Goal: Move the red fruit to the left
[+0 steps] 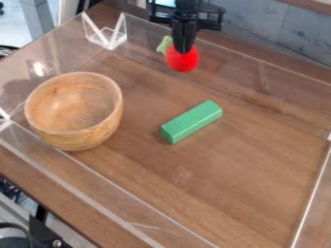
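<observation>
The red fruit (pixel 184 59), a small bright red toy strawberry with a bit of green at its upper left, is at the far middle of the wooden table. My black gripper (pixel 185 45) points straight down right over it, its fingers shut on the fruit's top. Whether the fruit rests on the table or hangs just above it I cannot tell.
A wooden bowl (pixel 74 108) stands at the left. A green rectangular block (pixel 192 121) lies in the middle of the table. Clear plastic walls (pixel 311 208) ring the table, with a folded clear piece (pixel 106 33) at the far left.
</observation>
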`<state>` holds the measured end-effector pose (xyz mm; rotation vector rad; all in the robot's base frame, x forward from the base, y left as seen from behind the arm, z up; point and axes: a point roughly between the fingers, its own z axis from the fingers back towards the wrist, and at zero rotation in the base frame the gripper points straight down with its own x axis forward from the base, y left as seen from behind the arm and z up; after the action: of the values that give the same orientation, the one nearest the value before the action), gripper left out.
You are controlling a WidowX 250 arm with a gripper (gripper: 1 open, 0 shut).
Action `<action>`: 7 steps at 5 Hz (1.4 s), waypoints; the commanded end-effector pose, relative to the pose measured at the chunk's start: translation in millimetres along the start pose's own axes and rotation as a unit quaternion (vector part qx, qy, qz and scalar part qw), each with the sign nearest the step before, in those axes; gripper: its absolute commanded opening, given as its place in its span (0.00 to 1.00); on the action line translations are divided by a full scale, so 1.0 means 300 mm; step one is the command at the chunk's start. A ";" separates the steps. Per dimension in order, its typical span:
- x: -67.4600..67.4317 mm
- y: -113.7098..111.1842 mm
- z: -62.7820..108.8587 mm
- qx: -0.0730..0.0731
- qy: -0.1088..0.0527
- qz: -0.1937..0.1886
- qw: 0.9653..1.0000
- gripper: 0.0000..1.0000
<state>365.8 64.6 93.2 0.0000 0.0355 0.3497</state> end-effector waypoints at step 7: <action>-0.032 0.073 0.016 0.012 0.027 0.042 0.999 1.00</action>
<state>348.3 77.6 82.3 0.0131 0.1360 0.4175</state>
